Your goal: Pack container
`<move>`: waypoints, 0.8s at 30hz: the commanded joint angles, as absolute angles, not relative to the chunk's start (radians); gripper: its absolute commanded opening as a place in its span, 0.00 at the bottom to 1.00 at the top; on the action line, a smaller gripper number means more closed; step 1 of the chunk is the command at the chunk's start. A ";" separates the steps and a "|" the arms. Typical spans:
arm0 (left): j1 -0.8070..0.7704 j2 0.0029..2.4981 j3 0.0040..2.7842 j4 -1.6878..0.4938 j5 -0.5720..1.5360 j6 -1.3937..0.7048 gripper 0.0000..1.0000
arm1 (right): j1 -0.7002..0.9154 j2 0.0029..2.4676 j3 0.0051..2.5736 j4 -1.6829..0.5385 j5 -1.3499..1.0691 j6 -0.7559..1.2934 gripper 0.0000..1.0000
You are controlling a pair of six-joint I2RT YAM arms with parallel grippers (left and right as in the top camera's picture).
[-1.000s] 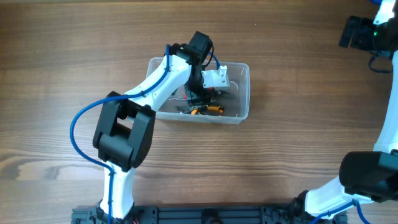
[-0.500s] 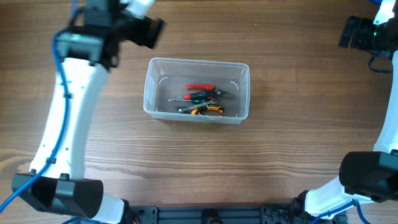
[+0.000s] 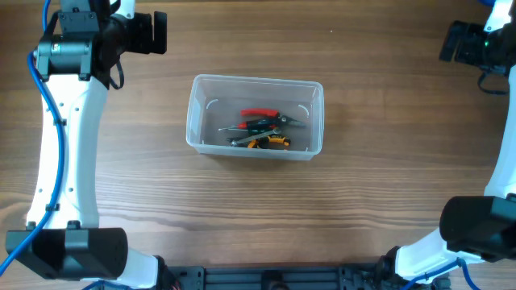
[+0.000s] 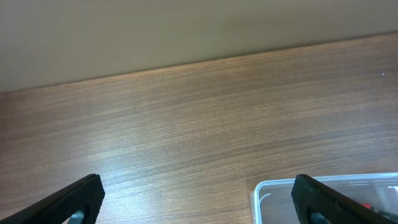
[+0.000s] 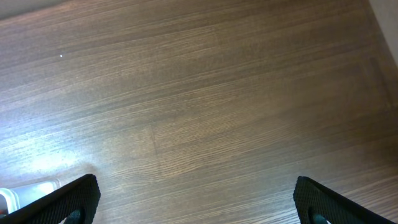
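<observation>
The clear plastic container [image 3: 197, 113] sits at the middle of the wooden table. Inside lie several hand tools: red-handled pliers [image 3: 260, 113], a green-handled tool [image 3: 256, 124] and an orange-and-black tool [image 3: 270, 142]. My left gripper [image 3: 149, 33] is at the far left, well away from the container, open and empty. In the left wrist view its fingers [image 4: 199, 205] frame bare wood and the container's corner [image 4: 264, 190]. My right gripper [image 3: 453, 42] is at the far right, open and empty, over bare wood in the right wrist view [image 5: 199, 205].
The back edge of the table meets a pale wall [image 4: 186, 31] in the left wrist view. A corner of the container [image 5: 18, 193] shows at the lower left of the right wrist view.
My left arm has pulled up out of the container and swung away to the far left corner, leaving the tools inside. The right arm has not moved.
</observation>
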State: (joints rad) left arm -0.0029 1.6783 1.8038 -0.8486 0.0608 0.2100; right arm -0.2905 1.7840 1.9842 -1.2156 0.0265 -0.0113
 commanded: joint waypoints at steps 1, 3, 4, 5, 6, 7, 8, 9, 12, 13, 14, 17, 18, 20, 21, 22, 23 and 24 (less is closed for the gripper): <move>-0.002 1.665 1.806 -0.849 0.078 0.194 1.00 | -0.286 1.805 1.981 -1.213 0.022 0.002 1.00; -0.002 1.665 1.806 -0.849 0.078 0.194 1.00 | -0.286 1.805 1.981 -1.213 0.022 0.002 1.00; -0.002 1.665 1.806 -0.849 0.078 0.194 1.00 | -0.286 1.805 1.981 -1.213 0.022 0.002 1.00; -0.002 1.665 1.806 -0.849 0.078 0.194 1.00 | -0.286 1.805 1.981 -1.213 0.022 0.002 1.00; -0.002 1.665 1.806 -0.850 0.078 0.194 1.00 | -0.286 1.805 1.981 -1.213 0.022 0.002 1.00; -0.002 1.662 1.806 -0.850 0.077 0.194 1.00 | -0.286 1.805 1.981 -1.213 0.022 0.002 1.00; -0.002 1.654 1.806 -0.851 0.077 0.194 1.00 | -0.286 1.805 1.981 -1.213 0.022 0.002 1.00; -0.002 1.626 1.806 -0.854 0.077 0.196 1.00 | -0.286 1.805 1.981 -1.213 0.022 0.002 1.00; -0.002 1.501 1.806 -0.854 0.078 0.197 1.00 | -0.286 1.805 1.981 -1.213 0.022 0.002 1.00; -0.004 1.439 1.806 -0.862 0.083 0.197 1.00 | -0.286 1.805 1.981 -1.213 0.022 0.002 1.00; -0.004 1.365 1.805 -0.886 0.094 0.197 1.00 | -0.286 1.805 1.981 -1.213 0.022 0.002 1.00; -0.004 1.073 1.803 -0.930 0.107 0.197 1.00 | -0.286 1.805 1.981 -1.213 0.022 0.002 1.00; -0.004 1.019 1.803 -0.930 0.107 0.198 1.00 | -0.286 1.805 1.981 -1.213 0.022 0.002 1.00; -0.004 0.907 1.783 -0.945 0.108 0.197 1.00 | -0.286 1.805 1.981 -1.213 0.022 0.002 1.00; -0.004 0.871 1.768 -0.952 0.108 0.197 1.00 | -0.286 1.805 1.981 -1.213 0.022 0.002 1.00; -0.004 0.818 1.729 -0.955 0.108 0.197 1.00 | -0.286 1.805 1.981 -1.213 0.022 0.002 1.00; -0.004 0.751 1.664 -0.954 0.107 0.197 1.00 | -0.286 1.805 1.981 -1.213 0.022 0.002 1.00; -0.004 0.709 1.611 -0.952 0.108 0.197 1.00 | -0.286 1.805 1.981 -1.213 0.022 0.002 1.00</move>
State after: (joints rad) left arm -0.0036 0.7746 1.7473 -0.9367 0.0948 0.2035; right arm -0.2905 1.7844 1.9842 -1.2144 0.0265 -0.0113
